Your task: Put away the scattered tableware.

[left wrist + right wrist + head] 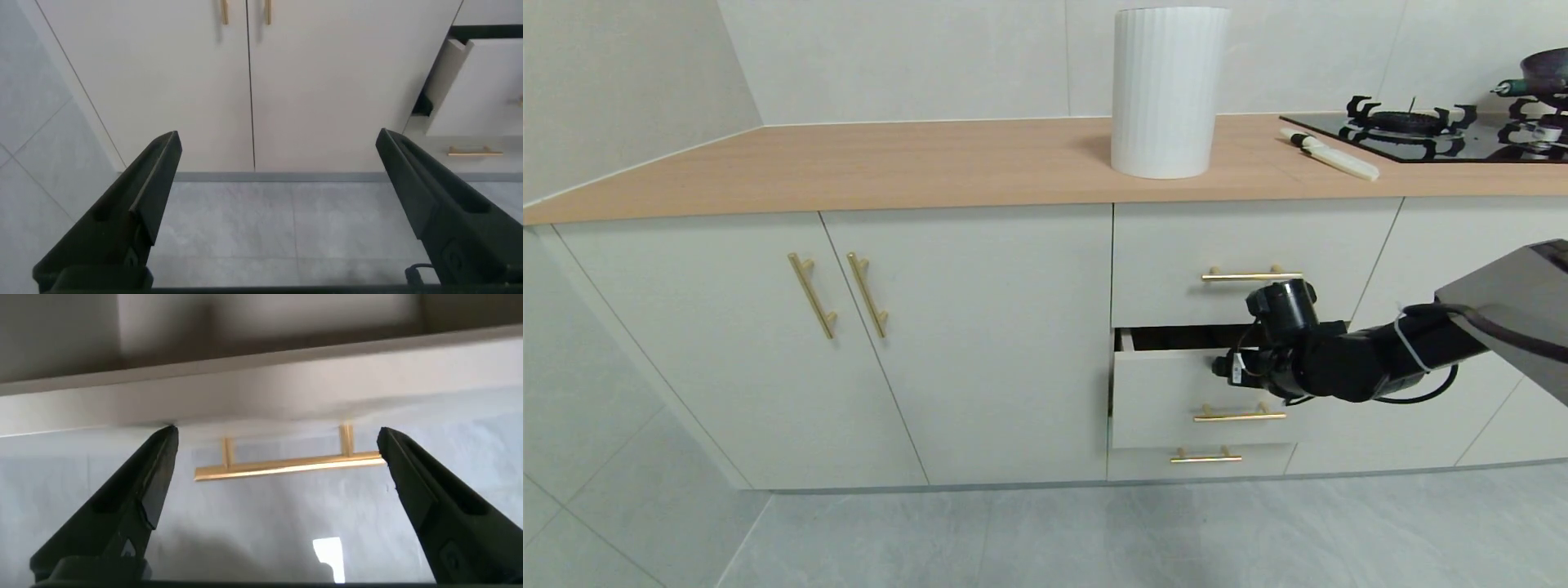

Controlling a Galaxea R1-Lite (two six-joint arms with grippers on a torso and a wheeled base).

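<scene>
Right arm up front: the right gripper (276, 437) sits splayed wide at the face of the middle drawer (1168, 392), holding nothing. The left gripper (278, 137) hangs wide and empty too, facing the cabinet doors (327, 73) beside that drawer. The countertop (890, 163) runs above the drawer, which stands only partly out. Up and to the drawer's right lies the knife (1327, 153), next to the hob (1421, 135). The brass handle (286, 465) shows between the fingers, ungripped. Best play, by the look of it: centre on the bar, close squarely, and pull straight along the drawer's run until there's room for the knife.
</scene>
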